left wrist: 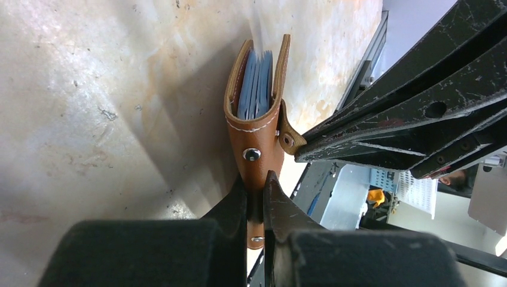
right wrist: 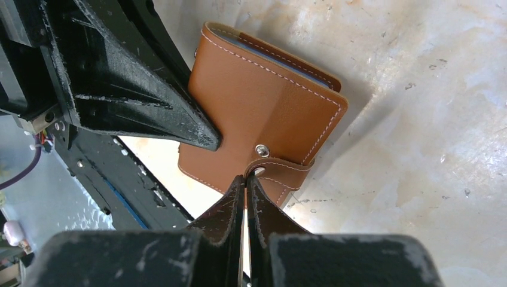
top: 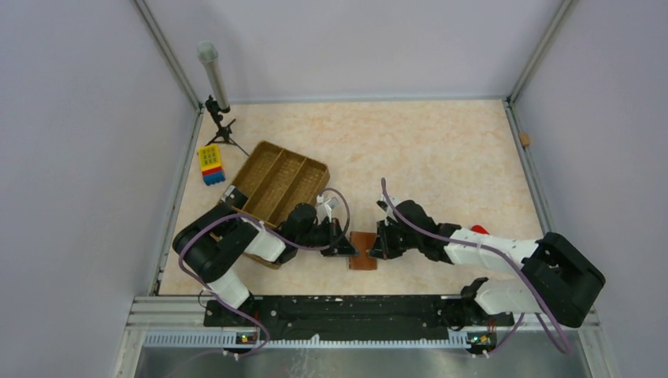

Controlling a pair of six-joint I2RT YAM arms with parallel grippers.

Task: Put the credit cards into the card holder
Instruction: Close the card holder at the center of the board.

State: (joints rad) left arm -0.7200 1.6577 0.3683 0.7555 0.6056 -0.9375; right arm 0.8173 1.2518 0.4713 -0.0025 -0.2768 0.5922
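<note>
Left gripper (left wrist: 256, 186) pinches the card holder (left wrist: 256, 140) by one edge. Right gripper (right wrist: 245, 179), pressed together, meets the holder's snap strap (right wrist: 281, 167). Bluish credit cards (left wrist: 254, 89) sit inside. The holder is by the worktop's (top: 441, 150) near edge, with the compartmented tray (top: 280, 181) apart, far-left.

Smooth stitched leather card holder (right wrist: 263, 101), shiny metal stud (right wrist: 261, 149), glossy scratched table (right wrist: 418, 149)
</note>
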